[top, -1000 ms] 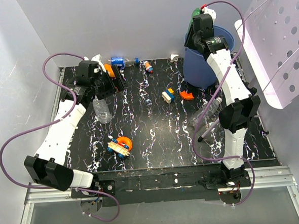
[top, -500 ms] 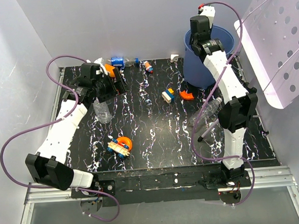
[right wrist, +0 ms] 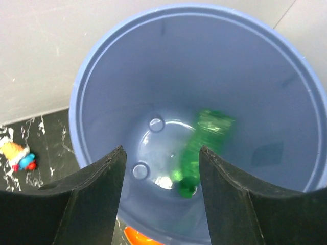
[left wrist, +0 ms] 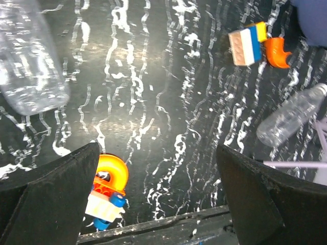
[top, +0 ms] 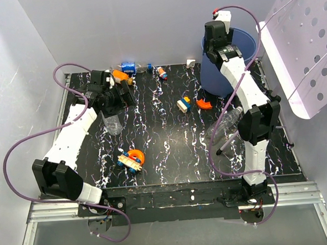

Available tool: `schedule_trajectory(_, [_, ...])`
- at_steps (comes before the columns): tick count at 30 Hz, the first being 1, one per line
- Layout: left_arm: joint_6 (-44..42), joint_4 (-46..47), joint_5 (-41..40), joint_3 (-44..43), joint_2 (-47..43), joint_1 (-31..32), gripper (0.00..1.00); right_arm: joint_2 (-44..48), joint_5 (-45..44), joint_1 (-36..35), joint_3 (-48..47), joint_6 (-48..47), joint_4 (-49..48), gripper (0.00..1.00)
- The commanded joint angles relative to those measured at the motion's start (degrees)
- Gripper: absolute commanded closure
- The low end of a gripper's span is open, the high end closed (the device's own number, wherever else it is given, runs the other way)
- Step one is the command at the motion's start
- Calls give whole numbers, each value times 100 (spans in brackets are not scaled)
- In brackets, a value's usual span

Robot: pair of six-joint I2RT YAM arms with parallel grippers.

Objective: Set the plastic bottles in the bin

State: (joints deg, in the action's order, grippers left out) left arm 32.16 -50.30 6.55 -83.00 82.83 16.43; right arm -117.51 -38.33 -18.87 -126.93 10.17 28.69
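Note:
My right gripper [right wrist: 159,153] hangs open over the blue bin [right wrist: 92,71], its fingers apart with nothing between them. Below it, a translucent green bottle [right wrist: 204,145] lies blurred inside the bin near the bottom. In the top view the right gripper [top: 220,48] sits above the bin [top: 213,78] at the back right. My left gripper [top: 123,96] is open and empty at the back left. An orange bottle [top: 118,76] and a blue-labelled bottle [top: 128,68] lie just behind it. A clear bottle [top: 112,123] lies in front of it, and another clear bottle [top: 226,123] lies by the right arm.
A yellow-blue block [top: 183,104] and an orange piece [top: 204,104] lie mid-table near the bin. An orange-and-blue toy [top: 131,159] sits near the front left, and a smaller toy [top: 161,72] at the back. A perforated white panel [top: 306,47] stands at the right.
My right gripper has opened above the bin and the green bottle has dropped out of it into the bin. The left arm has shifted slightly, still open.

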Motion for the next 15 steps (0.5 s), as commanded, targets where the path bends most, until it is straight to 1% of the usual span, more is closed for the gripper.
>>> schedule_trajectory(1, [9, -471, -906, -155, -135, -279, 2, 580, 263, -257, 239, 107, -31, 34])
schedule_trajectory(3, [36, -603, -1391, -85, -144, -377, 2, 747, 422, -467, 344, 143, 40, 34])
schedule_trajectory(5, [27, -673, -2041, 55, -109, -412, 2, 940, 423, -730, 546, 29, -38, 34])
schedule_trajectory(8, [-104, -543, -2683, 450, -100, -421, 2, 1318, 422, -1117, 845, -68, -127, 33])
schedule_trajectory(11, [-263, -366, -2641, 715, -74, -552, 2, 1660, 641, -1486, 1240, 11, -91, 33])
schedule_trajectory(15, [-149, -51, -2431, 978, 251, -763, 2, 2118, 686, -2040, 1846, 72, -92, 33])
